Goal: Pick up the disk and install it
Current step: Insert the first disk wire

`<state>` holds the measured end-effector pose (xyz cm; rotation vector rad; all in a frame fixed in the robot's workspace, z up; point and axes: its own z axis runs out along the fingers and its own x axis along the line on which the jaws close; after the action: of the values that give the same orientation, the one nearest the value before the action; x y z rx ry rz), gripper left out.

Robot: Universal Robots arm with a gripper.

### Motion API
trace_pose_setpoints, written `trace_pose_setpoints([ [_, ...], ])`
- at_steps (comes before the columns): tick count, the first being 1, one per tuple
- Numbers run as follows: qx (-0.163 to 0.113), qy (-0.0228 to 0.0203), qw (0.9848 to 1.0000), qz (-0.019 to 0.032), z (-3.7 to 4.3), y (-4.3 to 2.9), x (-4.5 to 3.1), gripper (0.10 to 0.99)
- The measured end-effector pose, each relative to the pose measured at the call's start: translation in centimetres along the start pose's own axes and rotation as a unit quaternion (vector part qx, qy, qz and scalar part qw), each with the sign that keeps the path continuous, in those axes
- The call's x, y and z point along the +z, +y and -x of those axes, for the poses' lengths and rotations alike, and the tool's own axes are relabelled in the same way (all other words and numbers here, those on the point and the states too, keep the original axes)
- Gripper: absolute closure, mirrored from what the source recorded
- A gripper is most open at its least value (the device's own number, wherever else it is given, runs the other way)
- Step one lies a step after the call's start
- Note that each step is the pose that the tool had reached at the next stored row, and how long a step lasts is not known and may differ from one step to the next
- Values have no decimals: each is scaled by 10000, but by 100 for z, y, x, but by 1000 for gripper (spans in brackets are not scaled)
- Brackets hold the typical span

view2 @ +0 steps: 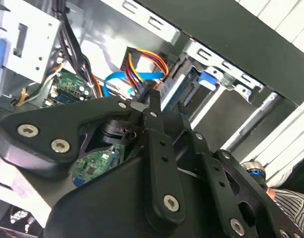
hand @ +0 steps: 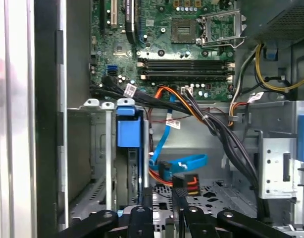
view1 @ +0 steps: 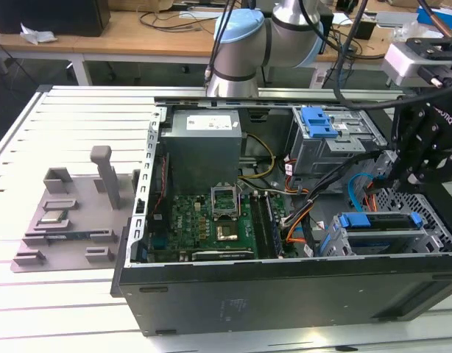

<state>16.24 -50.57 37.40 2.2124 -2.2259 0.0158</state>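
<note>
One disk (view1: 379,220) sits in its bay beside one gripper (view1: 417,158).

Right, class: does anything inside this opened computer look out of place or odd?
The processor socket on the motherboard stands open, its metal frame flipped aside. A blue cable lies in a loose loop nearby.

Up front, a pale slatted metal worktable (view1: 79,121) stretches across the exterior view, its ribs running toward the exterior view's left. Behind it stands a long light-wood bench (view1: 138,37) on white legs, strewn with dark cables (view1: 178,20). A black box (view1: 53,15) sits on that bench, crumpled white paper (view1: 34,34) beside it. Even, bright lighting throughout.
</note>
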Motion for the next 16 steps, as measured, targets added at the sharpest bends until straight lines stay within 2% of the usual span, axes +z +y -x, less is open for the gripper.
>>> trace_pose_setpoints([
  [2,-2,0,10000,0,68,-6,7,784],
  [5,-2,-1,10000,0,102,-7,39,784],
  [7,-2,0,10000,0,105,-7,74,784],
  [9,-2,0,10000,0,107,-7,156,784],
  [10,-2,3,10000,0,108,-7,171,784],
  [11,-2,18,10000,0,107,-7,175,784],
  [16,-2,18,10000,0,107,-7,181,804],
])
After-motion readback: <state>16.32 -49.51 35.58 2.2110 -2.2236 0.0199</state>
